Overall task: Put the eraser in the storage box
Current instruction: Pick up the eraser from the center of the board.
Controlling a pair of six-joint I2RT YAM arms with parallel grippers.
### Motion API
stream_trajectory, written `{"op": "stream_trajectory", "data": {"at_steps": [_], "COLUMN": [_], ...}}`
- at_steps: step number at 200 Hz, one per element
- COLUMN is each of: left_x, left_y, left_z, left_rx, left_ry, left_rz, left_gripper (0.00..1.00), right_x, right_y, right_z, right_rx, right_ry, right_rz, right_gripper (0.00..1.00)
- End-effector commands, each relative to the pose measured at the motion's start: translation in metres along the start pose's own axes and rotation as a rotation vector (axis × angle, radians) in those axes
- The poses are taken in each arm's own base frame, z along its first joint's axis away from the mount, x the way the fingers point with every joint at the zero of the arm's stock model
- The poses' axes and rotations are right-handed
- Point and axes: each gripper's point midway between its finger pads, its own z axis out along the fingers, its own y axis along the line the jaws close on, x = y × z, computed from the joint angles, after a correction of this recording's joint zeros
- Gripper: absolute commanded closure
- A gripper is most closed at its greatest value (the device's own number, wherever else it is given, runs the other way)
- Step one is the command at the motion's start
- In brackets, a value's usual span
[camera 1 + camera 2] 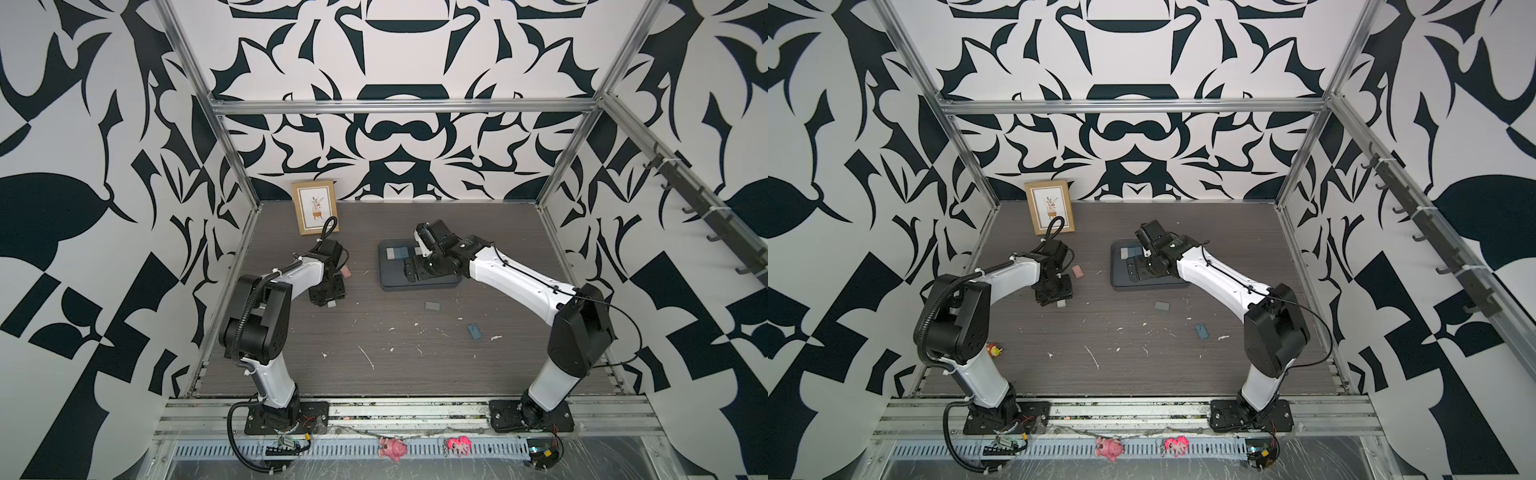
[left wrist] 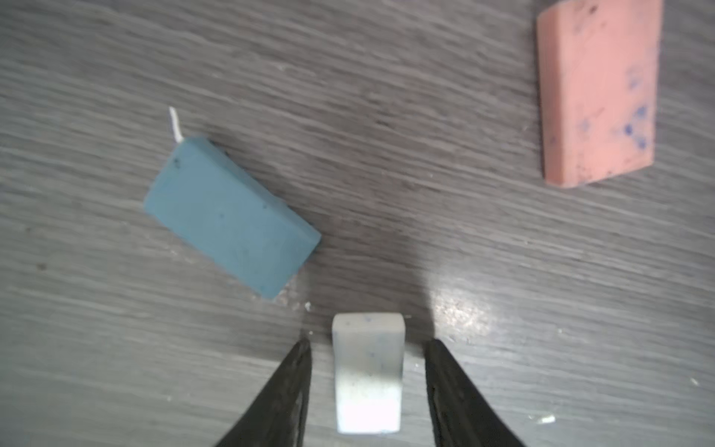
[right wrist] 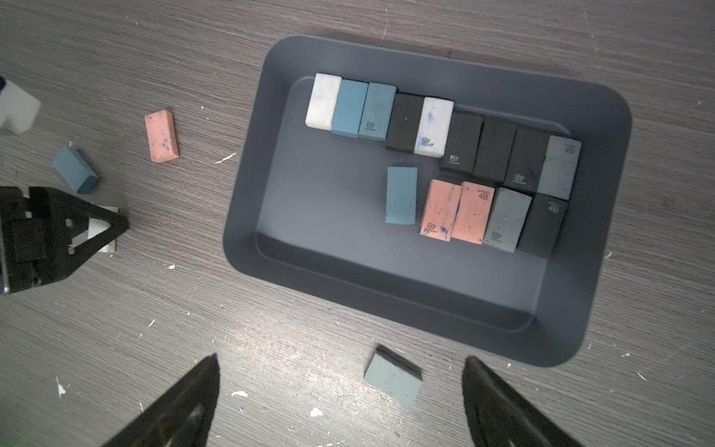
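Observation:
A small white eraser (image 2: pixel 367 371) lies on the wood-grain table, between the two fingers of my left gripper (image 2: pixel 369 342). A narrow gap shows on each side of it, so the jaws are open around it without touching. In a top view this gripper (image 1: pixel 330 300) points down at the table left of centre. The storage box (image 3: pixel 247 185), a dark slate-grey tray, holds several erasers in rows. My right gripper (image 3: pixel 341 359) hovers wide open over the box's near edge (image 1: pixel 415 286), holding nothing. A grey eraser (image 3: pixel 392 381) lies on the table below it.
A blue eraser (image 2: pixel 232 216) and a pink eraser (image 2: pixel 597 93) lie close to the white one. Another blue eraser (image 1: pixel 473 331) lies toward the right front. A wooden picture frame (image 1: pixel 314 208) leans at the back left. White crumbs dot the table.

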Motion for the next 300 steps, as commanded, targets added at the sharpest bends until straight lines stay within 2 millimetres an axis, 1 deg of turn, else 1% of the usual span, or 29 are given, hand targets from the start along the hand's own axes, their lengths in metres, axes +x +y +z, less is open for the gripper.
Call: {"op": "stream_trajectory", "data": {"at_steps": [1,20,39,52,70,89,99,130,152,165,183,199,216,217,218,220,221,222,224,226,227,229,246,269,285,300], "left_x": [0.037,0.041,0.042,0.041,0.037,0.028,0.022,-0.002,-0.018,-0.026,-0.036,-0.045,-0.050,-0.049,-0.050,-0.050,-0.049,-0.051,-0.050,-0.050,-0.052,-0.051,-0.053,-0.053,-0.052,-0.050], "left_y": [0.015,0.014,0.012,0.005,-0.009,-0.029,-0.041,-0.077,-0.109,-0.130,-0.158,-0.182,-0.205,-0.206,-0.208,-0.211,-0.211,-0.213,-0.215,-0.218,-0.220,-0.222,-0.241,-0.259,-0.264,-0.268], "left_z": [0.017,0.019,0.019,0.017,0.008,-0.010,-0.023,-0.070,-0.100,-0.112,-0.122,-0.122,-0.118,-0.113,-0.117,-0.115,-0.111,-0.114,-0.110,-0.110,-0.113,-0.107,-0.097,-0.075,-0.056,-0.044], "left_rx": [-0.090,-0.094,-0.086,-0.055,0.018,0.083,0.117,0.188,0.264,0.311,0.360,0.389,0.418,0.413,0.421,0.423,0.419,0.426,0.425,0.429,0.436,0.432,0.449,0.446,0.437,0.436], "left_ry": [0.146,0.158,0.158,0.150,0.129,0.080,0.052,-0.052,-0.107,-0.129,-0.157,-0.168,-0.162,-0.155,-0.161,-0.158,-0.150,-0.157,-0.151,-0.151,-0.156,-0.147,-0.136,-0.110,-0.082,-0.063], "left_rz": [0.030,0.039,0.040,0.045,0.046,0.069,0.083,0.139,0.170,0.183,0.206,0.220,0.231,0.231,0.233,0.234,0.235,0.235,0.235,0.237,0.237,0.237,0.243,0.249,0.241,0.235], "left_gripper": [0.52,0.64,0.73,0.78,0.81,0.82,0.82,0.83,0.83,0.83,0.83,0.83,0.83,0.83,0.83,0.83,0.83,0.83,0.83,0.83,0.83,0.83,0.83,0.83,0.84,0.84], "right_x": [-0.010,-0.010,-0.010,-0.010,-0.011,-0.012,-0.013,-0.013,-0.012,-0.011,-0.009,-0.007,-0.001,-0.001,0.000,0.000,0.001,0.001,0.002,0.002,0.003,0.004,0.010,0.017,0.022,0.026], "right_y": [0.005,0.006,0.006,0.006,0.004,-0.003,-0.010,-0.037,-0.059,-0.070,-0.083,-0.094,-0.101,-0.101,-0.102,-0.103,-0.103,-0.103,-0.104,-0.105,-0.105,-0.106,-0.110,-0.115,-0.118,-0.119], "right_z": [-0.017,-0.019,-0.020,-0.023,-0.026,-0.031,-0.033,-0.044,-0.051,-0.054,-0.059,-0.060,-0.060,-0.061,-0.060,-0.060,-0.060,-0.060,-0.060,-0.060,-0.060,-0.060,-0.059,-0.058,-0.057,-0.056], "right_rx": [-0.027,-0.030,-0.034,-0.038,-0.035,-0.038,-0.043,-0.022,-0.018,-0.018,-0.013,-0.003,0.004,0.005,0.006,0.006,0.007,0.007,0.008,0.008,0.008,0.009,0.014,0.021,0.024,0.026], "right_ry": [-0.054,-0.061,-0.063,-0.068,-0.077,-0.081,-0.083,-0.100,-0.105,-0.108,-0.115,-0.115,-0.106,-0.106,-0.104,-0.104,-0.103,-0.101,-0.101,-0.100,-0.100,-0.100,-0.091,-0.081,-0.075,-0.068], "right_rz": [0.013,0.014,0.015,0.014,0.022,0.045,0.070,0.121,0.178,0.209,0.241,0.266,0.285,0.285,0.286,0.287,0.289,0.290,0.292,0.293,0.293,0.296,0.308,0.319,0.326,0.330], "right_gripper": [0.01,0.01,0.01,0.01,0.01,0.01,0.01,0.01,0.01,0.01,0.01,0.01,0.01,0.01,0.01,0.01,0.01,0.01,0.01,0.01,0.01,0.01,0.01,0.01,0.01,0.01]}}
